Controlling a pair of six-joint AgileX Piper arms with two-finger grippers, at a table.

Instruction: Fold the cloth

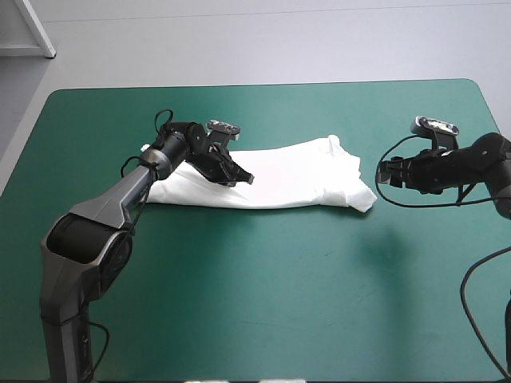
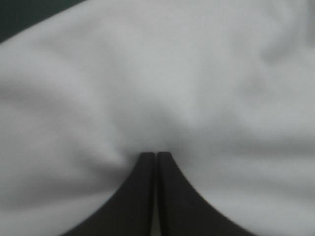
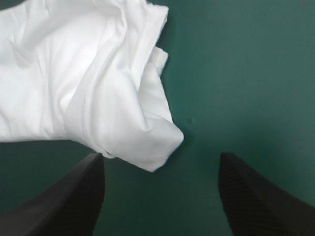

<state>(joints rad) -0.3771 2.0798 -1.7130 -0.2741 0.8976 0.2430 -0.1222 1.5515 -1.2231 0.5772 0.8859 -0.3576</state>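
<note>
The white T-shirt (image 1: pixel 295 179) lies as a long folded band across the far middle of the table. My left gripper (image 1: pixel 243 179) sits on its left half. In the left wrist view the black fingers meet in a pointed arch (image 2: pixel 156 155), pinching a pucker of the T-shirt (image 2: pixel 197 73), which fills the view. My right gripper (image 1: pixel 383 172) hovers just off the band's right end, apart from it. In the right wrist view it is open (image 3: pixel 161 157), and the T-shirt's bunched corner (image 3: pixel 147 142) lies ahead, nearer one finger.
The teal-green cover (image 1: pixel 279 303) stretches wide between the shirt and the table's near edge. The right edge of the table runs close behind the right arm.
</note>
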